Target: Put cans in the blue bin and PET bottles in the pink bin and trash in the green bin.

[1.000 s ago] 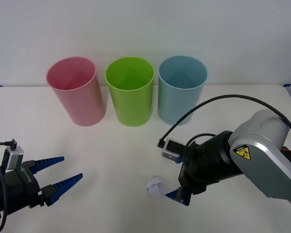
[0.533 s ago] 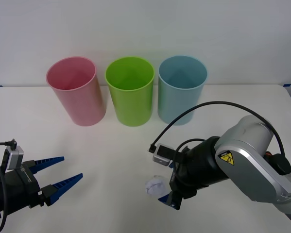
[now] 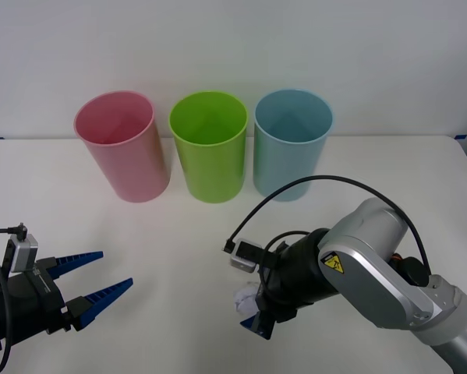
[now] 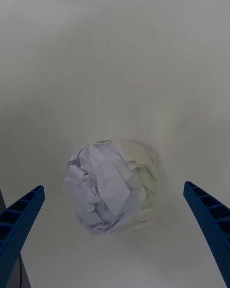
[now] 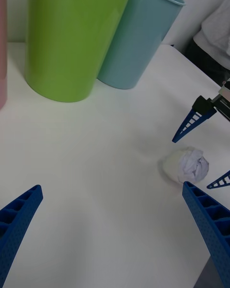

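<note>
Fingers [image 4: 19, 221] of the right gripper [image 4: 115, 230] wide open astride the trash [image 4: 113, 187], untouched.

Crumpled white trash [image 4: 112, 192] on the table [image 4: 115, 53], between the right tool's [image 4: 115, 230] spread blue fingers [image 4: 208, 221].

The trash [image 3: 245, 299] sits on open counter [image 3: 194, 249] with bare surface all round it. The right hand [image 3: 252, 310] straddles it, fingers spread, a gap on either side. Beyond the trash the pink bin [image 3: 124, 146], green bin [image 3: 209, 146] and blue bin [image 3: 291, 143] stand almost rim to rim. The left hand [image 3: 93, 284] hovers well apart.
</note>
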